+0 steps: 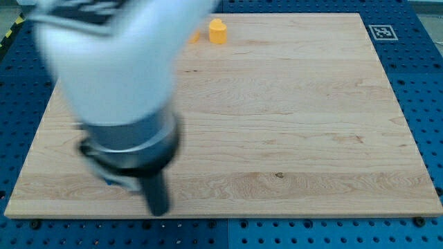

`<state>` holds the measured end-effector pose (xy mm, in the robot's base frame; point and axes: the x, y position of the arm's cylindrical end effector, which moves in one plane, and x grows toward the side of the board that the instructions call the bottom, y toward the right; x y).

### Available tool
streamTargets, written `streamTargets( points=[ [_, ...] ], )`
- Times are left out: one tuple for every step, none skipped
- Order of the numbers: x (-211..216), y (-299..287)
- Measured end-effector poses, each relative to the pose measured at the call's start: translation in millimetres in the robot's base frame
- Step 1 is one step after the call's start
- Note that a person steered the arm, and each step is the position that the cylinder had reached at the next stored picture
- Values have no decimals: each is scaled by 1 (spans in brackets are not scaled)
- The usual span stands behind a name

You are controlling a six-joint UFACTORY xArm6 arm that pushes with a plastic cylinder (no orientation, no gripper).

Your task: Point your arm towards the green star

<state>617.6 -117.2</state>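
Note:
No green star shows in the camera view; the big blurred arm covers the board's left part and may hide it. My tip (158, 211) sits at the end of the dark rod near the board's bottom left edge. An orange block (218, 31), shape unclear, stands at the view's top centre, far from my tip. A small orange bit (195, 37) peeks out beside the arm just left of it.
The wooden board (291, 124) lies on a blue perforated table (422, 83). A black-and-white marker tag (382, 32) sits at the board's top right corner. The white and grey arm body (118, 76) fills the view's left.

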Motion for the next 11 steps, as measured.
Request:
streamTargets(
  points=[
    [0, -63],
    [-13, -63],
    [-56, -82],
    [-66, -108],
    [-71, -116],
    [-113, -133],
    [-144, -149],
    [-167, -164],
    [-169, -164],
    [-175, -150],
    [-180, -102]
  ],
)
